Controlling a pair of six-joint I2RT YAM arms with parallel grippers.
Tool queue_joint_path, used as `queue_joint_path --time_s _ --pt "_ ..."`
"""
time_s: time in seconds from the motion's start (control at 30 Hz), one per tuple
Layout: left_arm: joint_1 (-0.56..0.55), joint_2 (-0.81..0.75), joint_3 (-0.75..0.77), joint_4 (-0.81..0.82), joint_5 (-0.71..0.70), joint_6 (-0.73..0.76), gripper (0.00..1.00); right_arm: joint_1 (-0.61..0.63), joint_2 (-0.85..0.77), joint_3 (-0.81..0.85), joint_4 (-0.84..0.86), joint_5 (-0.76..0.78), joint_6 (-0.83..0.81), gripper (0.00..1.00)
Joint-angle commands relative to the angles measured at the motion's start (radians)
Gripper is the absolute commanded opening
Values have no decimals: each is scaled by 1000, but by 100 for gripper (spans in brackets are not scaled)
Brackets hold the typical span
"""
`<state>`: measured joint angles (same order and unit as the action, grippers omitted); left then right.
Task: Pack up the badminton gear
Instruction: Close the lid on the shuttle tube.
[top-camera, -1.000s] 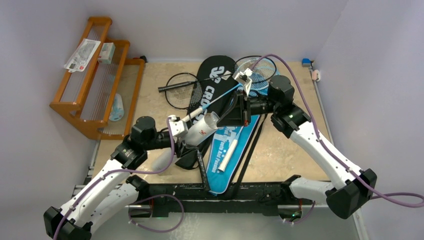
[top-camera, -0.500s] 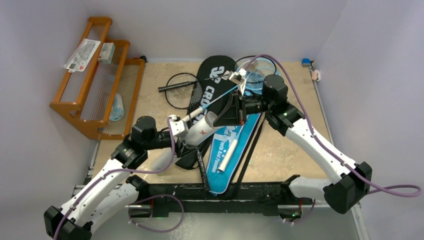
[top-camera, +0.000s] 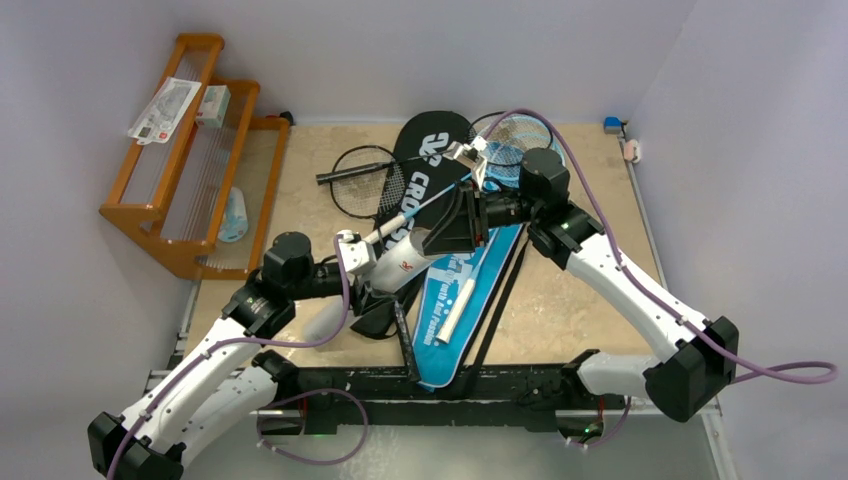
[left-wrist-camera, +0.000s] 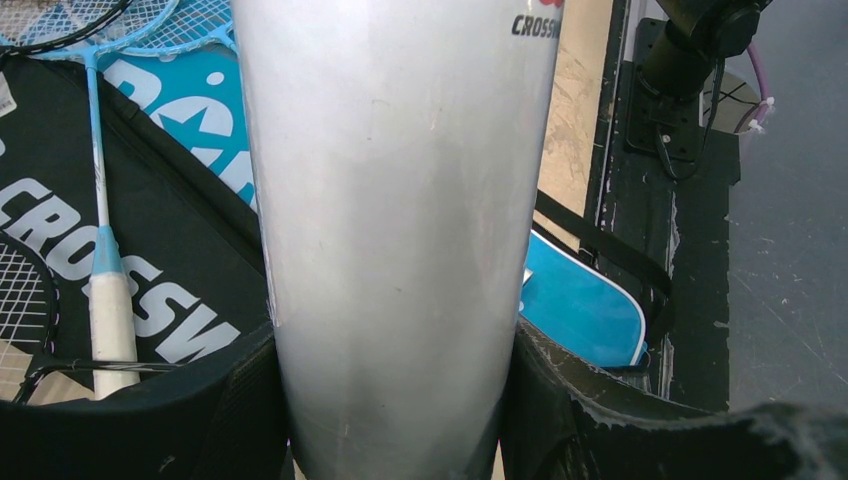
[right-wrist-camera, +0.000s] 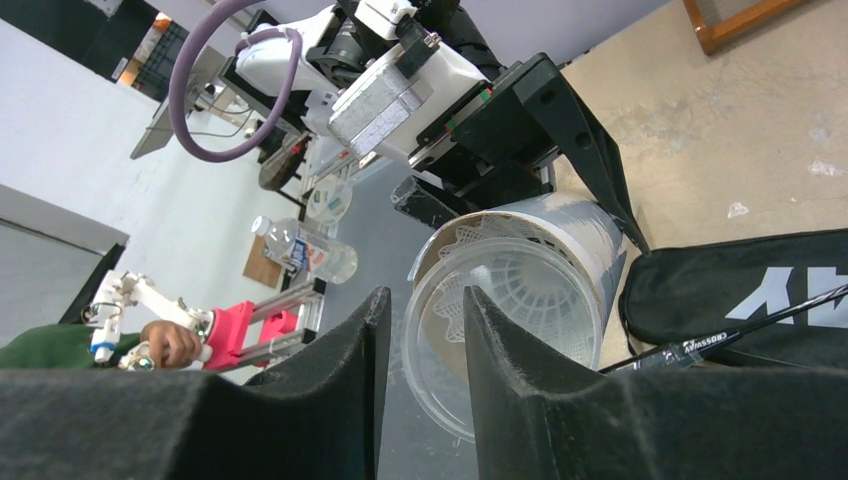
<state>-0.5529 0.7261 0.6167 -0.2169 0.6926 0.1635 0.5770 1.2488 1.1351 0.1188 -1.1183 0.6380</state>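
here, cap and tube meet above the black cover

the left gripper (left-wrist-camera: 390, 360) is clenched around the white tube (left-wrist-camera: 395, 180), one finger on each side of its body. it holds the tube tilted above the near end of the black "crossway" cover (top-camera: 430, 140), open mouth turned towards the right arm. a white shuttlecock (right-wrist-camera: 540, 285) sits just inside that mouth.

the right gripper (right-wrist-camera: 425, 310) hangs over the near right edge of the same cover, its fingers pinched on the rim of a clear cap (right-wrist-camera: 432, 375). the cap is right at the tube's mouth, a little off-centre and not seated on it.

the light-blue racket (top-camera: 440, 193) lies across the cover, its head past the cover's far right side and its white grip over the cover's left edge. the black racket (top-camera: 365, 180) lies at the cover's left edge; whether it overlaps the cover i cannot tell. the blue cover (top-camera: 438, 360) lies to the near right of the black one, touching it, with a white-gripped handle (top-camera: 455, 308) on top. the orange rack (top-camera: 190, 150) stands well left of the cover.
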Motion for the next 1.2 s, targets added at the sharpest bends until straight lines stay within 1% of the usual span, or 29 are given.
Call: queue_joint_path --time_s 0.0,0.13,0.3,0.47,0.6,0.87,0.93,1.07,1.17 --pt "-5 -15 12 65 31 -9 45 4 -2 33 31 -19 2 36" --pt "-5 -17 12 65 31 -10 45 4 1 32 42 -23 8 36" --pt "-5 -24 12 65 35 -11 45 4 -8 15 80 -9 21 28" --pt "-4 -42 15 78 27 -22 45 6 -30 -37 194 26 73 22" --pt "-4 -46 18 111 35 -59 45 7 -32 -62 272 58 109 17" --pt "-5 -31 34 159 36 -106 45 25 -1 -61 373 90 151 15" --pt "-5 -30 34 187 20 -138 45 27 7 -64 412 105 168 15" --pt "-4 -24 39 288 -52 -281 44 33 22 -56 485 130 200 15" --pt "-4 -27 34 338 -77 -333 44 39 39 -39 505 153 204 14"
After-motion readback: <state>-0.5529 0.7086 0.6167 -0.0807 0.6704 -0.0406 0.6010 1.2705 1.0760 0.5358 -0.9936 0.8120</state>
